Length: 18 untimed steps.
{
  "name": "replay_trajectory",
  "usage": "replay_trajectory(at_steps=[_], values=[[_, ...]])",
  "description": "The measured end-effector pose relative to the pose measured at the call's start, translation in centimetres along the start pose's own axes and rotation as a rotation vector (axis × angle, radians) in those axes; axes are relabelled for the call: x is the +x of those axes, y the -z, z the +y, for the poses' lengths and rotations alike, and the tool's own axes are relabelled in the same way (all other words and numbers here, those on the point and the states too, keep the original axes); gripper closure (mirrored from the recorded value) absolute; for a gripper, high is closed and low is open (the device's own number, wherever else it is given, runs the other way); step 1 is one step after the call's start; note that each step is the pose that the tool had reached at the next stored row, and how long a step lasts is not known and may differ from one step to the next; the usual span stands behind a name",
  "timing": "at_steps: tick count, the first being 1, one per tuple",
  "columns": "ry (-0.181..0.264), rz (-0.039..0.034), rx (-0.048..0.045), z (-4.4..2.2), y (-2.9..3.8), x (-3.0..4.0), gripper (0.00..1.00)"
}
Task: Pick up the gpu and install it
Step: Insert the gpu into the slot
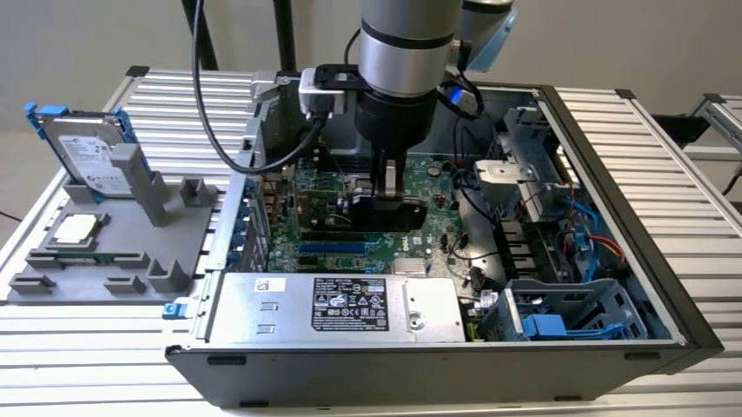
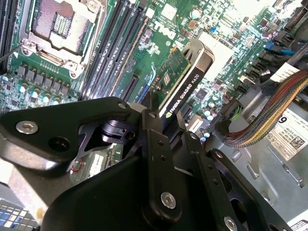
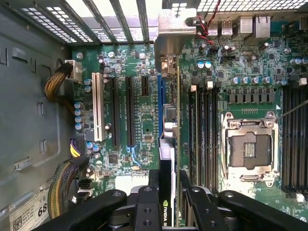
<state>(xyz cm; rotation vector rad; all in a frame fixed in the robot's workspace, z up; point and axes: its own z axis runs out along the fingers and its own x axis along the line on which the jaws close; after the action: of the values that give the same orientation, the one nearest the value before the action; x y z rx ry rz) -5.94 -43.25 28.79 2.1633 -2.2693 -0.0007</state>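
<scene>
The arm [image 1: 400, 52] reaches down into an open computer case [image 1: 649, 287] lying on a slatted metal table [image 1: 649, 113], its gripper [image 1: 388, 187] clamped on the gpu [image 1: 392, 211] above the motherboard [image 1: 435, 230]. In both wrist views the black fingers [image 2: 154, 139] press on the card's two faces, the card held on edge between them: its black shroud and green board run away from the gripper [image 2: 166, 122] in the second wrist view, and its thin edge [image 3: 166, 159] shows between the fingers [image 3: 144, 202] in the first wrist view. There the card stands in line with the blue slot [image 3: 159, 106], its silver end bracket [image 3: 175, 33] up against the slotted rear wall of the case; whether the card is fully seated in the slot cannot be told.

In the exterior view the card hangs over the middle of the board, near the blue slots [image 1: 325, 248]. The silver power supply [image 1: 336, 306] fills the near side of the case, and a grey drive cage [image 1: 568, 308] sits at the near right corner with red and blue cables behind it. On the exterior view's left, outside the case, a grey fixture [image 1: 104, 252] stands on the table holding a hard drive [image 1: 87, 152] in a blue frame, upright at its far end, and a flat square chip [image 1: 76, 228] lying nearer. An empty processor socket [image 3: 250, 149] and rows of black memory slots [image 2: 115, 43] lie beside the card in the wrist views.
</scene>
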Motion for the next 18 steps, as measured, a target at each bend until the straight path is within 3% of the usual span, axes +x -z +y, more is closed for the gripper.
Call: replay_trajectory(at_steps=[18], values=[[0.0, 0.0, 0.0, 0.5, -0.49, 0.44, 1.0]])
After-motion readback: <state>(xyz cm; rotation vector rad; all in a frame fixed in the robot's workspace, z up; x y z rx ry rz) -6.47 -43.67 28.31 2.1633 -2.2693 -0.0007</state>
